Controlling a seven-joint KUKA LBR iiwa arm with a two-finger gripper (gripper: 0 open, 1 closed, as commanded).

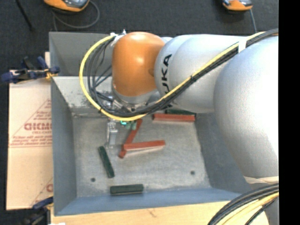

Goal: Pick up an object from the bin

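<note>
In the camera view the grey metal bin (63, 139) takes up the middle of the frame. The silver arm (211, 83) comes in from the right, and its orange wrist cover (133, 64) sits over the bin's upper middle (yellow and black cables loop round it). Below the cover the hand (112, 136) hangs low over the left-centre of the bin floor; whether it is apart or together cannot be told from this angle. Just below it lies a dark green flat bar (106, 161), slanted, with its upper end nearest the hand. Just right of the hand a slanted reddish-brown stick (132, 133) runs down toward a long reddish-brown flat stick (143, 147) lying nearly level at the centre. A third reddish-brown stick (173, 117) lies to the upper right, partly under the arm. A second dark green bar (126, 189) lies level by the bin's lower wall, well apart from the hand.
</note>
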